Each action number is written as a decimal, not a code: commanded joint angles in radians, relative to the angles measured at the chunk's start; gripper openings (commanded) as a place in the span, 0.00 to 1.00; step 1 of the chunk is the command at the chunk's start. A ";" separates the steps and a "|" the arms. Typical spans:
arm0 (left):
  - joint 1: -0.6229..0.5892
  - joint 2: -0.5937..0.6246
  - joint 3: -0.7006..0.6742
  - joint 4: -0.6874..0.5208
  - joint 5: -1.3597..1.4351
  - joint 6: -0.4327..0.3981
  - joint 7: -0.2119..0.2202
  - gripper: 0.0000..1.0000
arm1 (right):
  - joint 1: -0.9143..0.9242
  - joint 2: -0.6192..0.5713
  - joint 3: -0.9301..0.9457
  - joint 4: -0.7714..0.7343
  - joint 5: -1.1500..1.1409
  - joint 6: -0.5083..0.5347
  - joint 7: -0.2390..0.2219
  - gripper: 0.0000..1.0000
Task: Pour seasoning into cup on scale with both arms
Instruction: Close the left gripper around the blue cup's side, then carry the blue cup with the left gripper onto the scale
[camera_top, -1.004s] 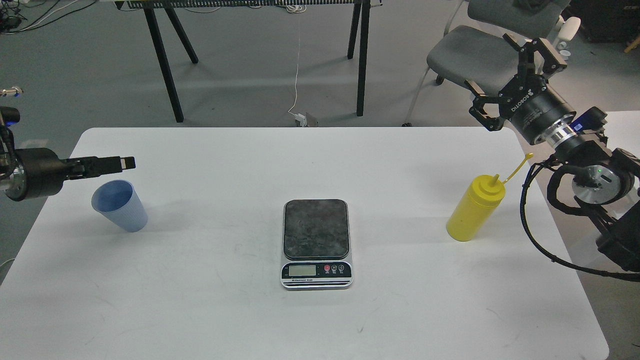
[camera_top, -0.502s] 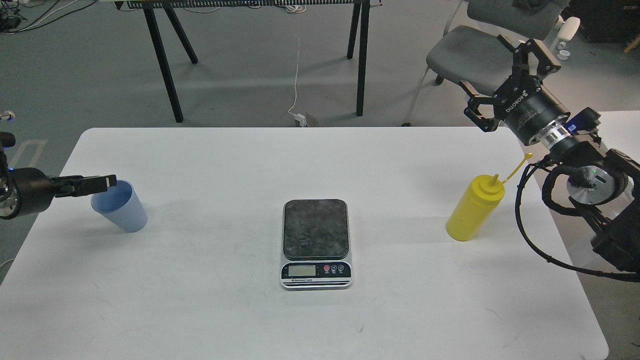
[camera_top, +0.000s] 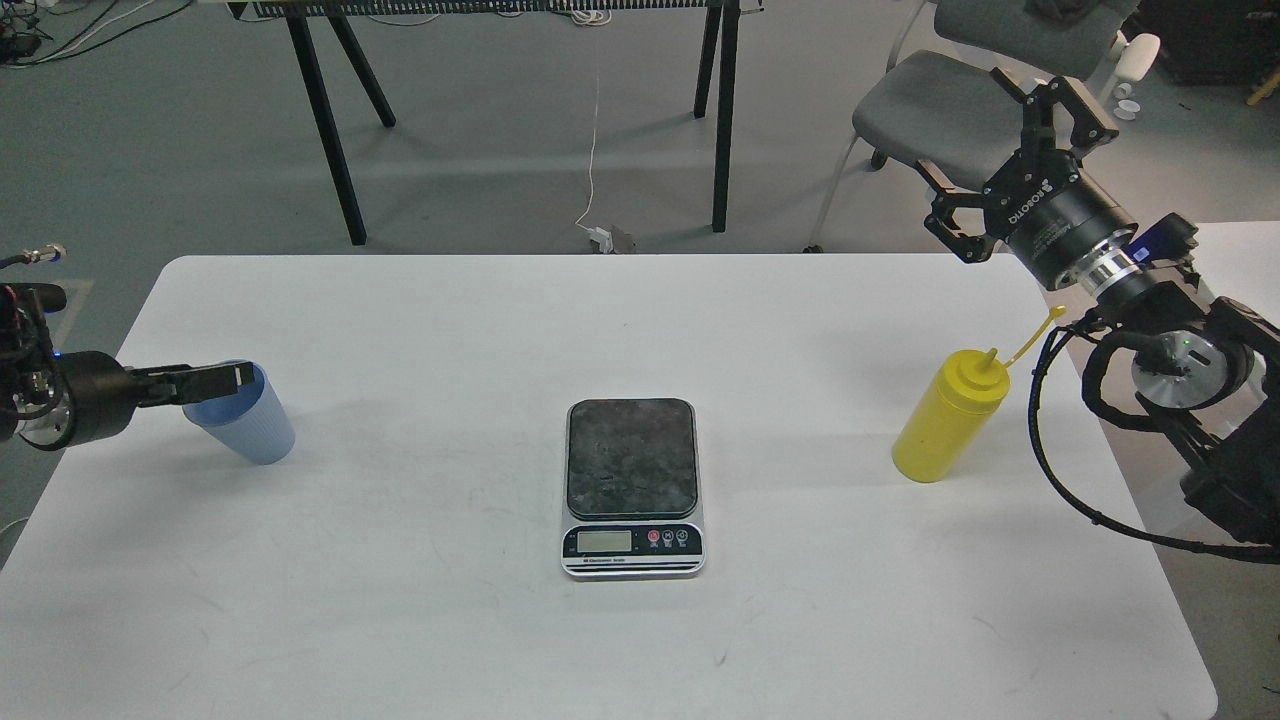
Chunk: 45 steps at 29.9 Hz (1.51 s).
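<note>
The left gripper (camera_top: 235, 376) reaches edge-on across the mouth of the pale blue cup (camera_top: 243, 420); whether its fingers (camera_top: 222, 378) are apart cannot be told. The right gripper (camera_top: 1000, 140) hangs spread wide, well above the yellow bottle (camera_top: 945, 420). The scale (camera_top: 632, 486) lies mid-tabletop (camera_top: 400, 620), between both.

Centre: scale (camera_top: 632, 487) with bare table (camera_top: 450, 620) all round | Left edge: cup (camera_top: 245, 421) | Right: yellow bottle (camera_top: 946, 420), tethered cap reaching upper right | Foreground open
</note>
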 joint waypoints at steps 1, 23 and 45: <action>0.000 -0.025 0.001 0.041 0.002 0.002 0.000 0.99 | 0.000 0.000 0.000 -0.002 0.000 0.000 0.000 0.99; 0.038 -0.051 0.102 0.113 0.014 0.152 0.000 0.21 | -0.002 0.008 -0.003 -0.006 -0.002 0.000 0.000 0.99; 0.023 -0.004 0.101 0.015 0.081 0.149 0.000 0.05 | -0.002 0.009 -0.003 -0.003 -0.002 0.000 0.000 0.99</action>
